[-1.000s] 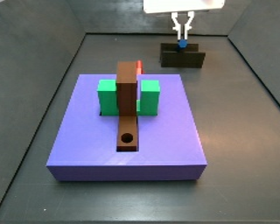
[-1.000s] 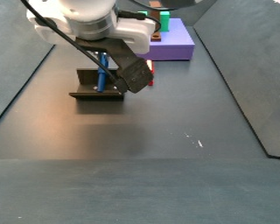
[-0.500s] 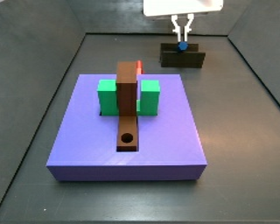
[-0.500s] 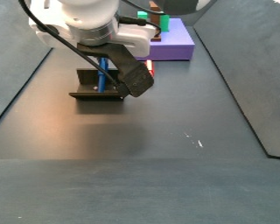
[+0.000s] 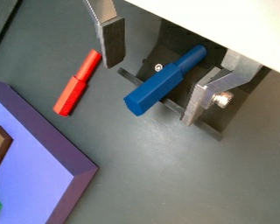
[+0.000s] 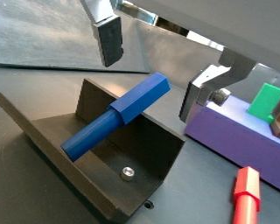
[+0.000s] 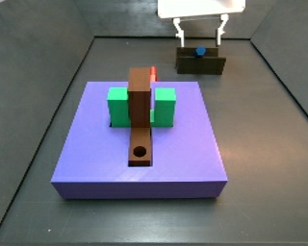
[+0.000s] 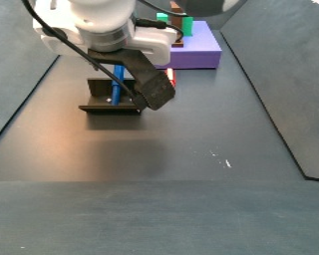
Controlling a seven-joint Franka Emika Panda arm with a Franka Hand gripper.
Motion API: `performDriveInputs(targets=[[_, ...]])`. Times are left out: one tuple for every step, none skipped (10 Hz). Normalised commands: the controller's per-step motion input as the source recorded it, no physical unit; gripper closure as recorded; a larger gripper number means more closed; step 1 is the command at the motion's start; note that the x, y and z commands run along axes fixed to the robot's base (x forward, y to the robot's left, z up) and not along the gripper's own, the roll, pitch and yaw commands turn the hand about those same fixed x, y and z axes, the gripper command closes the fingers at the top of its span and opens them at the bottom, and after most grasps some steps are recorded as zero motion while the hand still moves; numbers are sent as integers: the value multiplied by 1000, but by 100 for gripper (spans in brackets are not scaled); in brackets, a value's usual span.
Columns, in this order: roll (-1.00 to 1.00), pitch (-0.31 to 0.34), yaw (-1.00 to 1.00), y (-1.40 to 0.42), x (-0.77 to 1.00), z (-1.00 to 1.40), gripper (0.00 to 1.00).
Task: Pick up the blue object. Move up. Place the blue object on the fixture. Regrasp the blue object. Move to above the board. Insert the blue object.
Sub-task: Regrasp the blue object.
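One claw (image 5: 166,74) hangs directly over the fixture (image 6: 108,171), its two silver fingers (image 6: 108,39) spread wide on either side of the peg (image 6: 115,118) and touching nothing. One blue peg leans tilted in the fixture's recess, lower end in the corner, upper end against the raised side. The lean appears intended to present the shaft at a fresh angle for regrasping, and the open fingers straddling it suit that step, judged as the one in hand. In a side view the peg's blue tip (image 7: 199,51) shows above the fixture (image 7: 202,63), between the fingers. One fixture stands on the bench (image 7: 266,144), near the board (image 7: 141,144) but apart from it. One red rod (image 5: 77,82) lies flat on the bench between fixture and board. One lavender board carries one green block (image 7: 119,106) and one brown bar (image 7: 141,120) with one round hole (image 7: 140,153), the likely target of insertion.
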Motion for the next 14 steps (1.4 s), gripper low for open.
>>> performDriveInputs(targets=[[543,-234,0,-363,-40,0,0],[620,-277,0,-237,-129,40,0],[726,-209,0,-66,-174,237,0],[763,-111,0,0,-174,446,0],[717,-100,0,3,-217,469,0],[726,-140,0,0,0,440,0],[814,-103,23,-31,240,460,0],[926,-34,100,-66,443,474,0],[980,-3,114,-40,457,406,0],[1000,0,114,-20,420,346,0],[1000,0,94,0,226,243,0],[1000,86,60,0,0,66,0],[1000,143,91,0,-34,0,0],[1000,94,163,-29,0,0,0]])
